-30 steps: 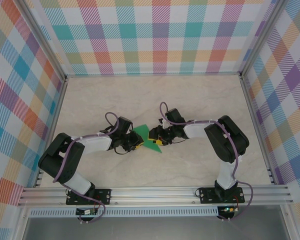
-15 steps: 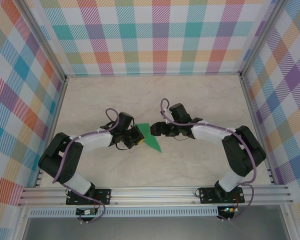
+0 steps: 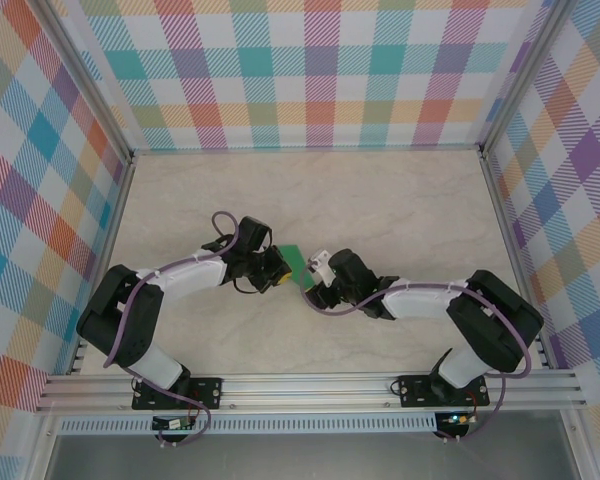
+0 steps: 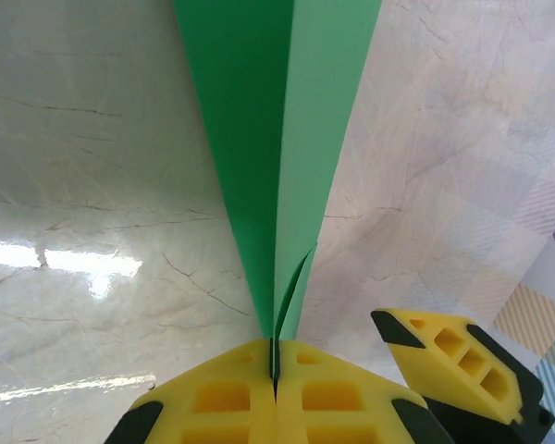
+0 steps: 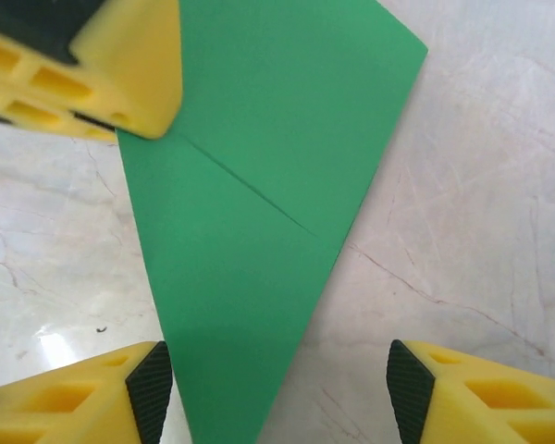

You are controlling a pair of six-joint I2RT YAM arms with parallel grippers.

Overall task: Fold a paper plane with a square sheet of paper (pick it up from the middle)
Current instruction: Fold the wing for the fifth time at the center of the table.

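The paper plane [image 3: 295, 261], a green folded sheet with a crease running across it, sits near the middle of the pale marbled bench [image 3: 400, 200], between the two arms. The left claw [image 3: 272, 270] is pressed together on it. In the left wrist view its yellow fingers [image 4: 231, 398] meet with no gap, and the paper [image 4: 259, 139] narrows down into the seam between them, its folded layers splitting slightly just above the grip. The right claw [image 3: 313, 283] reaches in from the other side with its fingers spread apart and gripping nothing. In the right wrist view, one finger [image 5: 83, 407] is just beside the edge of the green triangle [image 5: 259, 185], and the other finger is off to the side over bare bench. The pointed end of the paper lies in the gap between them. A finger of the left claw [image 5: 92, 74] shows at the upper corner, sitting where the crease begins. Whether the paper rests flat on the bench or is slightly raised cannot be told.
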